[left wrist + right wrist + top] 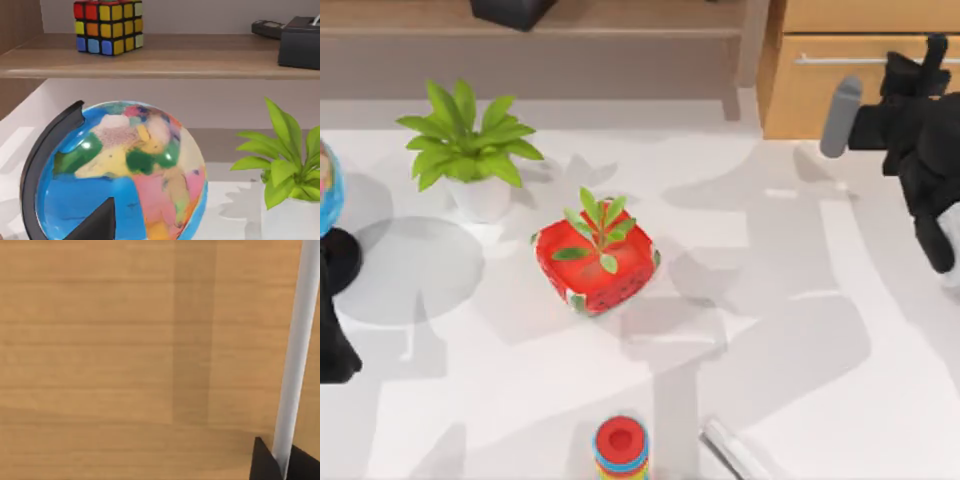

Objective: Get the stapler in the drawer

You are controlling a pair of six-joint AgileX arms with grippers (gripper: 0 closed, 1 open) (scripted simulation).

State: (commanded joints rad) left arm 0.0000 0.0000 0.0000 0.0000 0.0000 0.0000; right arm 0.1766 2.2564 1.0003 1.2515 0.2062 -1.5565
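right gripper [932, 50]: at the drawer [840, 100] front, fingers either side of the silver handle [297, 350]; clamped or not, cannot tell
stapler [740, 452]: table's near edge, right of the ring toy [621, 448]
left arm: parked by the globe [125, 175]

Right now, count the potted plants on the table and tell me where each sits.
2. The white-potted plant stands toward the table's back left, near the globe. The red-potted plant sits near the middle, closer to the front. More could be hidden beyond the frame.

table [800, 330] | potted plant [470, 150] | red planter [595, 262] | ring toy [621, 448] | stapler [740, 452]
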